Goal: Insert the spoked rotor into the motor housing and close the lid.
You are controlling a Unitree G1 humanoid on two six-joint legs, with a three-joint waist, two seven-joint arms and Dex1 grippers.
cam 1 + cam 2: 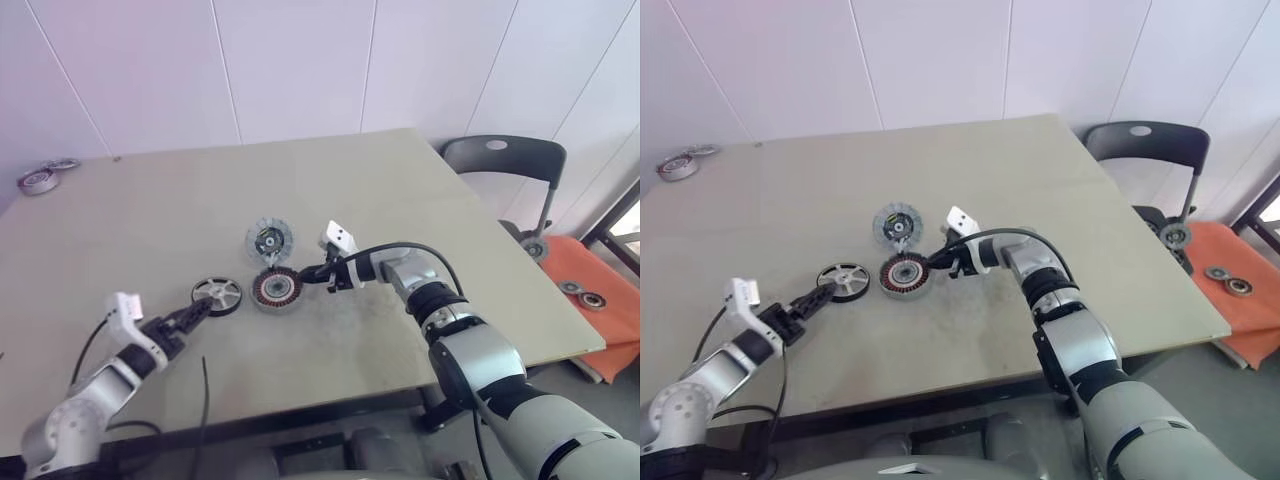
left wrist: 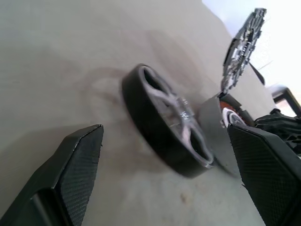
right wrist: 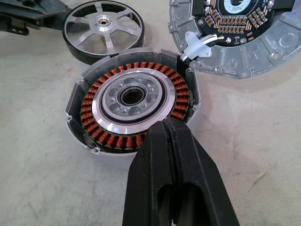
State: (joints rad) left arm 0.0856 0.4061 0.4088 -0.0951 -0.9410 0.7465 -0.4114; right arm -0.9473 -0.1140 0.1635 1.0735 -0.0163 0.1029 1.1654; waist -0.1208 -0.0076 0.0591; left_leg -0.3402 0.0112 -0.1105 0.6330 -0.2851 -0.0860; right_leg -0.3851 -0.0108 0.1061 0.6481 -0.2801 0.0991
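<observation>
The spoked rotor (image 1: 217, 295), a dark-rimmed wheel with silver spokes, lies flat on the table just left of the motor housing (image 1: 276, 290). The housing's copper windings and silver hub (image 3: 131, 101) face up. Its round grey lid (image 1: 269, 240) sits just behind it, joined by white wires. My left gripper (image 1: 203, 309) is open at the rotor's near-left edge. In the left wrist view the rotor (image 2: 164, 122) shows ahead between the spread fingers (image 2: 75, 165), not touched. My right gripper (image 3: 164, 125) is shut, its tips on the housing's right rim.
Metal rings (image 1: 40, 180) lie at the table's far left corner. A dark chair (image 1: 505, 160) stands past the right edge, with an orange pad (image 1: 590, 290) carrying small parts beside it. A black cable (image 1: 205, 400) hangs over the front edge.
</observation>
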